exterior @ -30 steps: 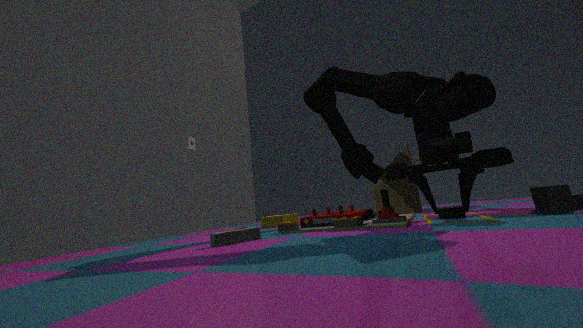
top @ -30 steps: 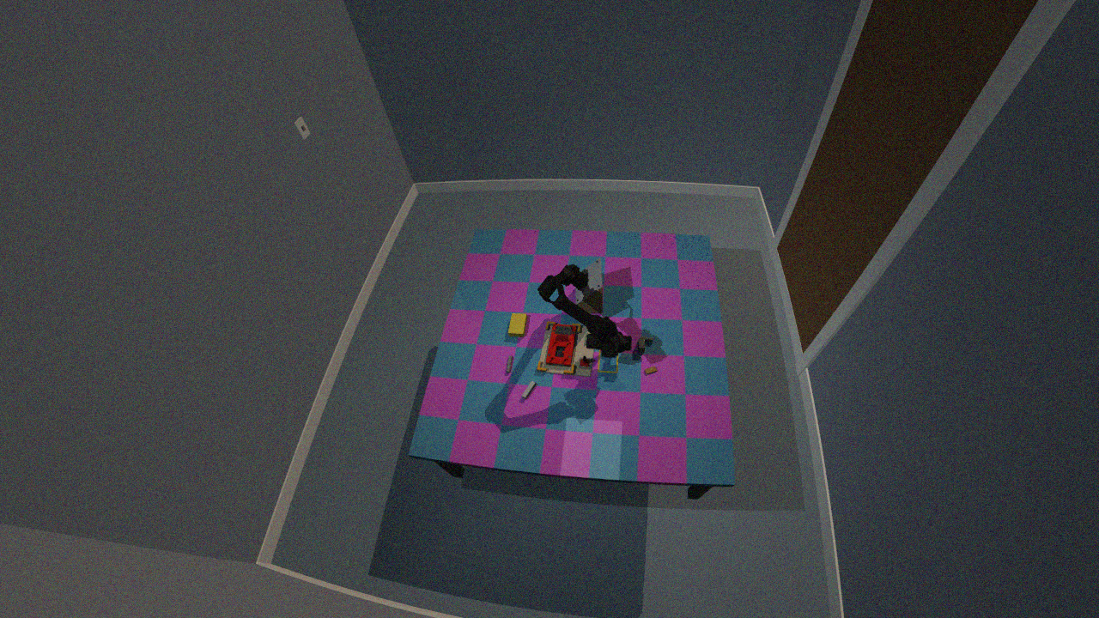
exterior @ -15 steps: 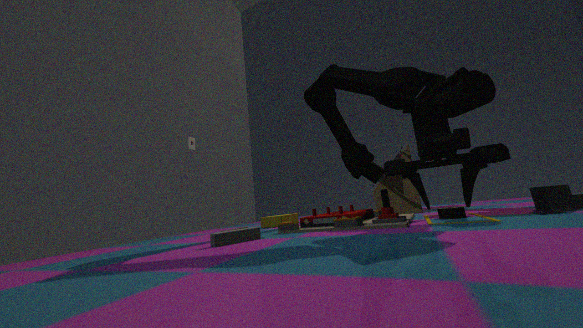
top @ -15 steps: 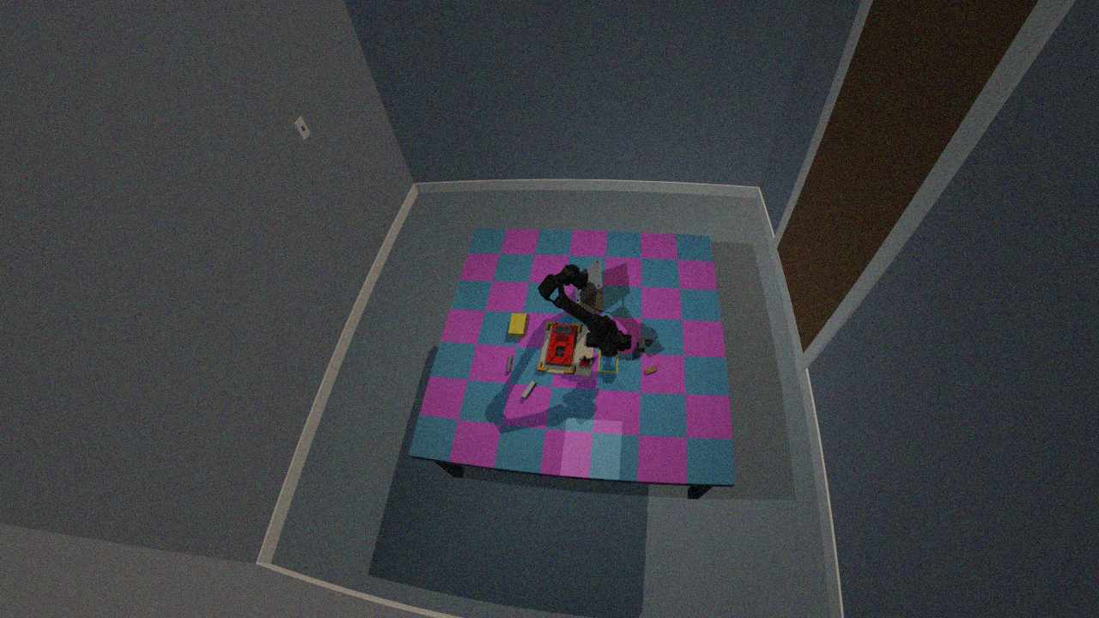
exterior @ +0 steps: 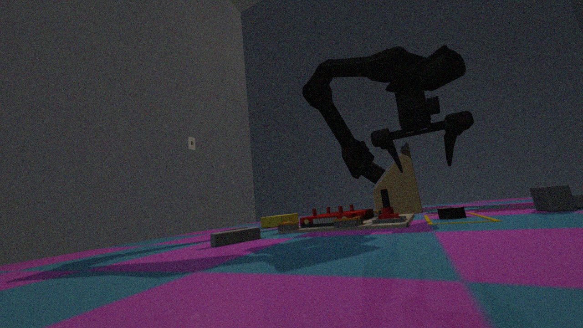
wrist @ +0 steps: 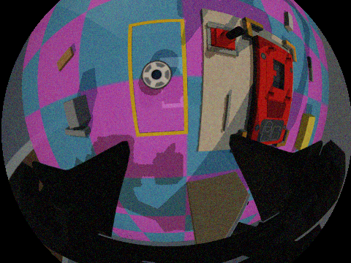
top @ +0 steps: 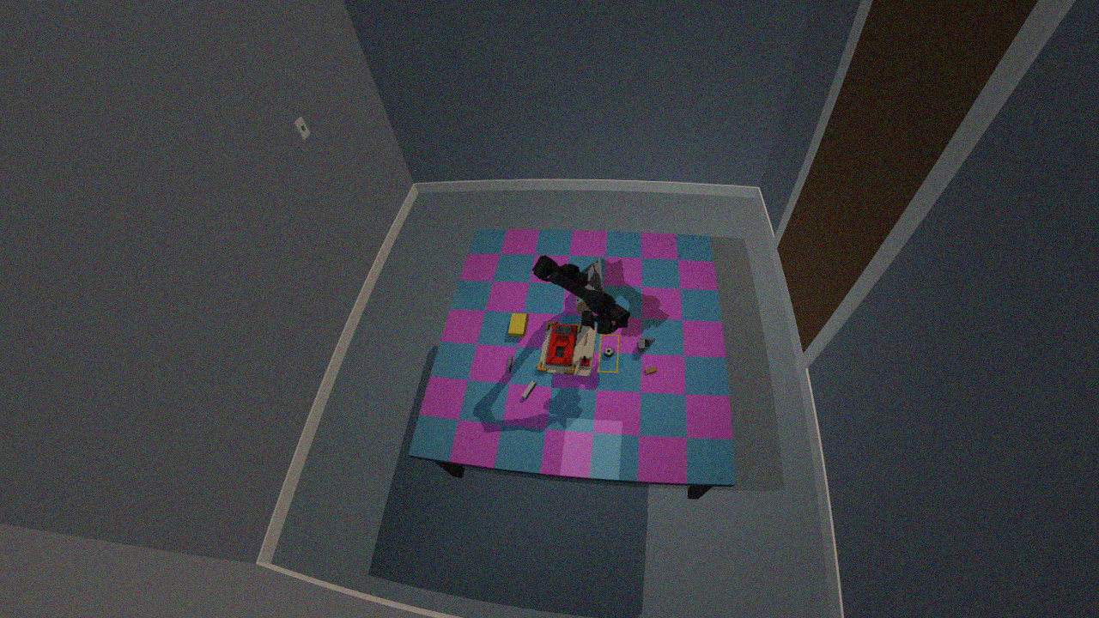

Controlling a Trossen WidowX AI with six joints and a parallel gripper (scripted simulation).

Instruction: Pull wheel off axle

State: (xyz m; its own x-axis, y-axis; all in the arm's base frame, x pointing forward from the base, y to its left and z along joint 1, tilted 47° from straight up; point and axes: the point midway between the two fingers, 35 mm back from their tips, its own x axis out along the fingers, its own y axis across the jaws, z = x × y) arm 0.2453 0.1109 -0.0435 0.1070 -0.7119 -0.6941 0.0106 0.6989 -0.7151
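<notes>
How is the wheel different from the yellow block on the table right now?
The wheel is round, pale-faced with a dark centre hole; the yellow block is a plain rectangular slab. The wheel lies flat inside the yellow-outlined marked area, right of the board in the top view; the yellow block lies outside it, left of the board. The wheel looks smaller from above. Both rest on the table, untouched by the open gripper high above.
</notes>
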